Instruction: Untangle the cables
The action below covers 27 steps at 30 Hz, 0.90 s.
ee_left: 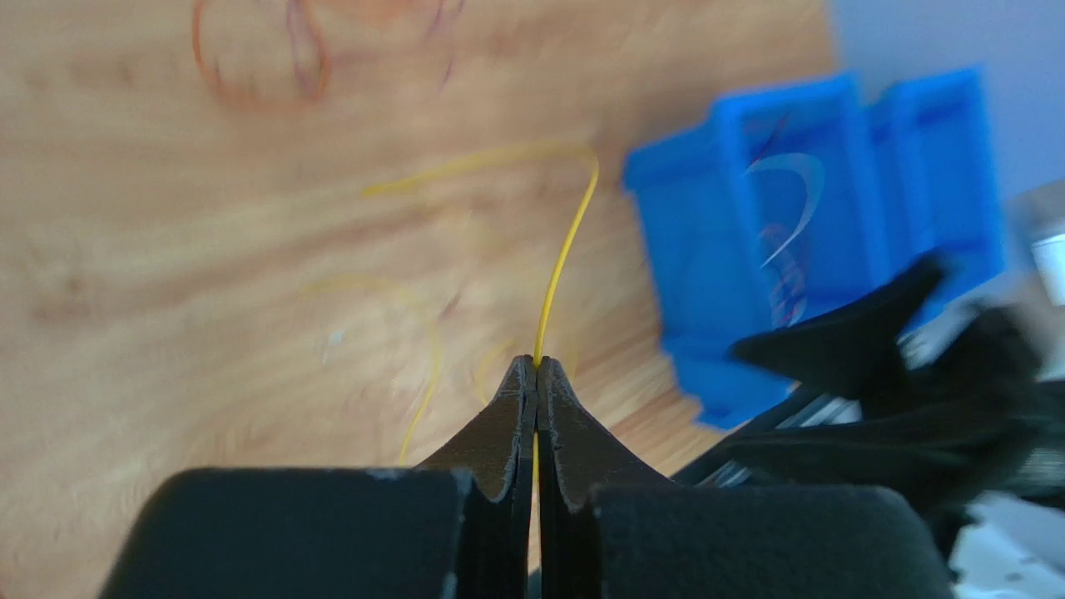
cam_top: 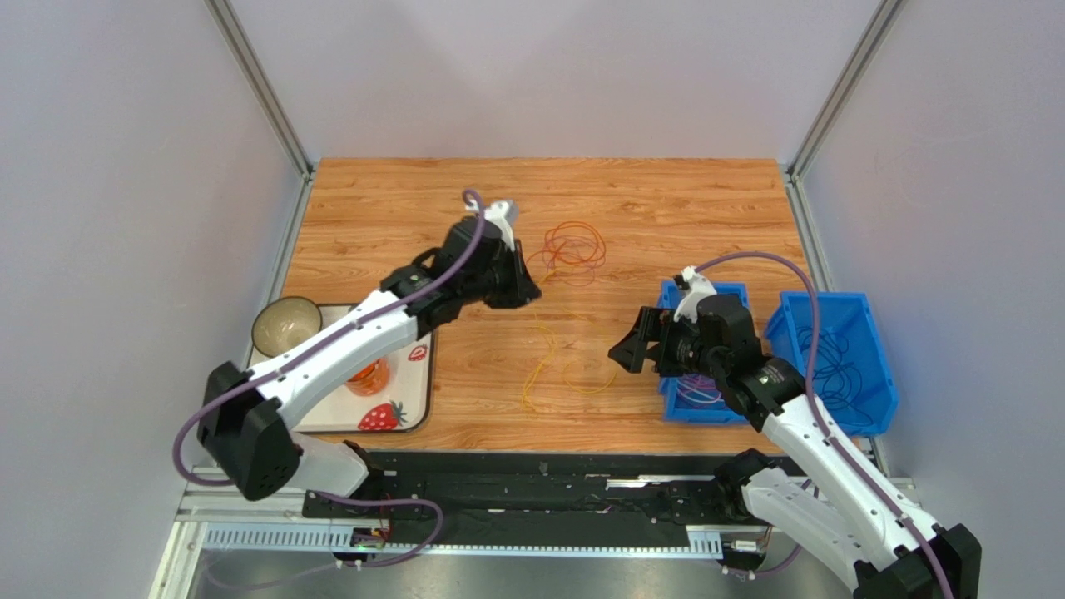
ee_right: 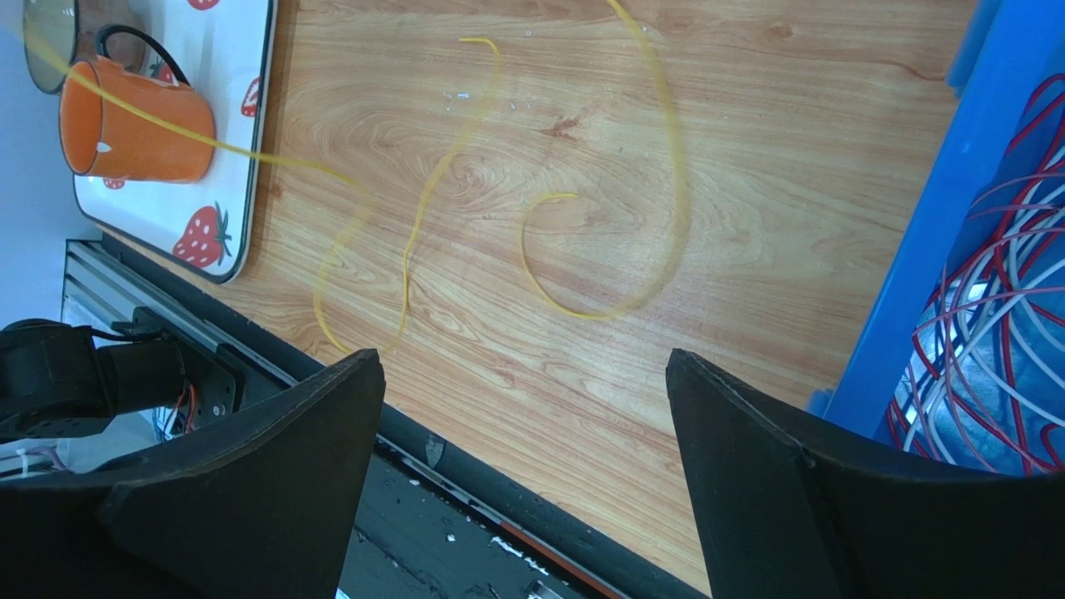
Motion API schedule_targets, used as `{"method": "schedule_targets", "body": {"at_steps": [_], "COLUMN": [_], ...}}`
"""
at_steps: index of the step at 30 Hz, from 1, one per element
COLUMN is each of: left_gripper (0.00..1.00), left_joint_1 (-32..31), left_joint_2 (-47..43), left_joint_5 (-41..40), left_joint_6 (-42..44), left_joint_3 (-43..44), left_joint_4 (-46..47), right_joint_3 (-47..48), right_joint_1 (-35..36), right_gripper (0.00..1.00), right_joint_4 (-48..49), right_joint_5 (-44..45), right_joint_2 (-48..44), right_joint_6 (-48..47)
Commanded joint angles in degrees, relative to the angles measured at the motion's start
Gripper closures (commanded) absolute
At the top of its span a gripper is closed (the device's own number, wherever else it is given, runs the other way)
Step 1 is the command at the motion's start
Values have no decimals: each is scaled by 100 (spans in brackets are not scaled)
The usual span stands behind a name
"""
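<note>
A hair-thin yellow cable (ee_left: pixel 565 262) runs in a smooth, glossy line out from between the tips of the left gripper (ee_left: pixel 538 365), then bends sharply aside over the wood. The two black, tapered fingers are pressed flat together on it, with no gap showing. More yellow strands (ee_right: pixel 669 162) lie slack on the table (cam_top: pixel 700 212) in open arcs and an S-curve, between the two arms. Farther back on the board, a loose tangle of orange and red loops (cam_top: pixel 569 256) sits just beside the left gripper's far side, its rings overlapping.

The right gripper (ee_right: pixel 523 362) hovers above the yellow strands with its broad, matte black fingers spread wide and nothing between them. Just to its right stands a blue plastic bin (ee_right: pixel 950 225) with straight walls, holding coiled red and white cables (ee_right: pixel 988 362). A second blue bin (cam_top: pixel 875 374) stands beside it, with thin dark loops inside.

The table is warm, grained wood planking. At its left edge a white tray (ee_right: pixel 256 137) printed with strawberries carries a glossy orange mug (ee_right: pixel 138 131) with a dark handle, standing upright, and a round bowl (cam_top: pixel 285 327).
</note>
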Motion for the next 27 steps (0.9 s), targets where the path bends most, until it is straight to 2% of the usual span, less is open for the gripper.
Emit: {"method": "schedule_targets", "body": {"at_steps": [1, 13, 14, 16, 17, 20, 22, 23, 27], "left_gripper": [100, 100, 97, 84, 73, 56, 50, 33, 29], "left_joint_1": [-198, -427, -427, -427, -427, -427, -427, -436, -366], "left_joint_2": [192, 1255, 1309, 1318, 1283, 959, 678, 572, 71], "left_joint_5": [459, 722, 697, 373, 250, -208, -550, -665, -1244], "left_joint_6": [31, -216, -172, -154, -128, -75, -14, 30, 154], "left_joint_3": [-219, -299, -186, -106, -79, -105, -123, -166, -219], "left_joint_4": [82, 171, 66, -347, -462, -892, -1174, -1262, -2016], "right_joint_3": [356, 242, 224, 224, 241, 364, 470, 653, 1154], "right_joint_1": [9, 9, 9, 9, 17, 35, 79, 140, 509], "right_gripper": [12, 12, 12, 12, 12, 13, 14, 14, 15], "right_joint_4": [-130, -165, -139, -147, -182, -270, -341, -445, -692], "right_joint_5": [104, -72, -81, -98, -64, 103, 313, 402, 867], "right_joint_2": [-190, -234, -217, -164, -129, 73, 248, 467, 1153], "right_joint_6": [38, 231, 232, 232, 223, 153, 74, -5, -286]}}
